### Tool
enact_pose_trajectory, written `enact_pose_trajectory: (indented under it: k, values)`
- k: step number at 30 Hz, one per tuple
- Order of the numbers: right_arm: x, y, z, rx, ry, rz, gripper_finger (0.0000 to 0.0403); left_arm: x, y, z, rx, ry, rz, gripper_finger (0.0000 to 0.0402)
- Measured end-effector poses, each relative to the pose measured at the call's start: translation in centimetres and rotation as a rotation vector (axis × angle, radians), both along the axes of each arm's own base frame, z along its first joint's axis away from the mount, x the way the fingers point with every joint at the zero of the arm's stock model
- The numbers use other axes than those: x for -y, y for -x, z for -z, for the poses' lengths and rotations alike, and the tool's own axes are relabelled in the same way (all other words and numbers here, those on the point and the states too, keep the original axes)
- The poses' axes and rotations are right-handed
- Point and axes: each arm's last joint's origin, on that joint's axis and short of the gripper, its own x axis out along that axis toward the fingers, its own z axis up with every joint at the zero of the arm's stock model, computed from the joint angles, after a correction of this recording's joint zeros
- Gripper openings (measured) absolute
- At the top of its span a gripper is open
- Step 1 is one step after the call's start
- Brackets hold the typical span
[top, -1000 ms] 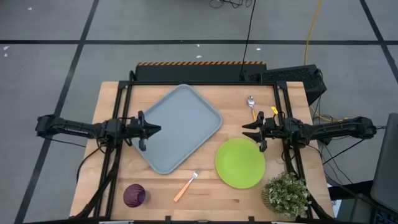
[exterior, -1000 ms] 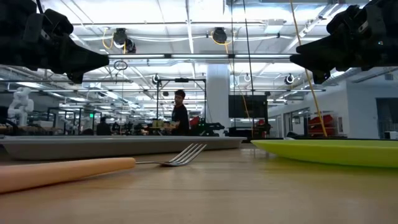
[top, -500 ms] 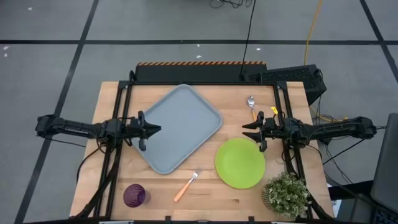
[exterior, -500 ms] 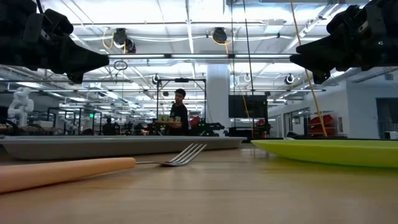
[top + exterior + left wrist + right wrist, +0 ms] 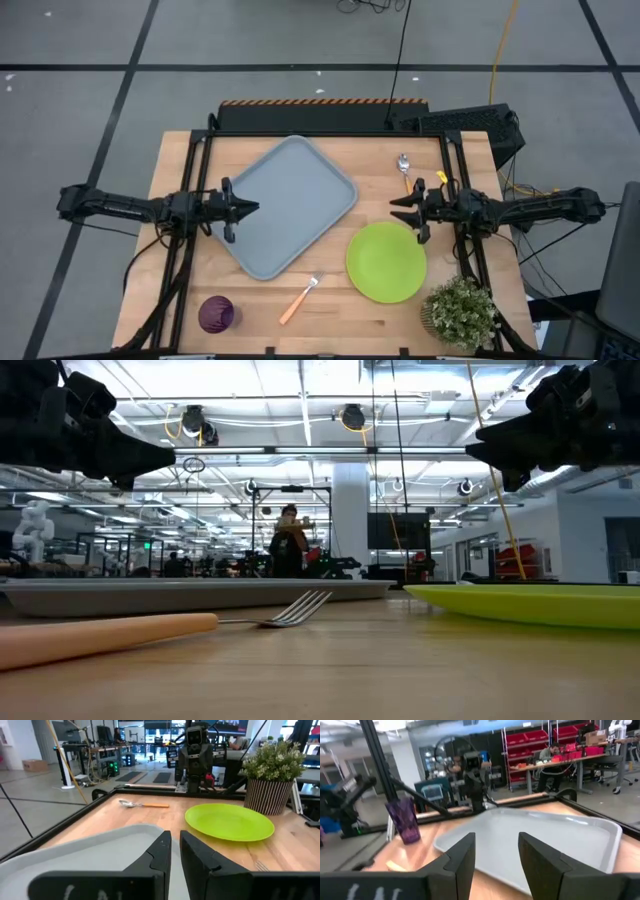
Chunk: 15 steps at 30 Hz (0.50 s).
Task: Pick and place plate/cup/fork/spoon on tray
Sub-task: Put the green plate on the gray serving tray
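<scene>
The grey-blue tray (image 5: 290, 205) lies slantwise on the table at centre-left. The lime-green plate (image 5: 386, 262) lies flat to its right. The orange-handled fork (image 5: 299, 299) lies near the front edge, and the purple cup (image 5: 216, 314) stands upright at the front left. The orange-handled spoon (image 5: 404, 166) lies at the far right. My left gripper (image 5: 252, 208) hovers over the tray's left part with its fingers together and empty, as the left wrist view (image 5: 175, 852) shows. My right gripper (image 5: 393, 210) hovers open and empty above the plate's far edge, its gap showing in the right wrist view (image 5: 496, 855).
A potted plant (image 5: 462, 312) in a striped pot stands at the front right corner, close to the plate. A black frame (image 5: 320, 133) runs over the table's far part and sides. Bare wood (image 5: 330, 325) shows along the front between the cup and the plant.
</scene>
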Motion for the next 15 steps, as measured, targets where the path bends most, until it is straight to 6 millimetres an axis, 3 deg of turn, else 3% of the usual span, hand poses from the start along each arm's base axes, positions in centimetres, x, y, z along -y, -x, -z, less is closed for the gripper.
enact_pose_trajectory:
  k: [8,15]
  values:
    - [0.0,0.2,-1.3,0.138,-0.081,-0.011,0.0142,0.0,0.0,-0.9,0.094,0.028,0.000,0.0042]
    - [0.0,0.3,-1.6,0.173,-0.092,-0.014,0.0142,0.0,0.1,-1.4,0.173,0.193,0.009,0.0042]
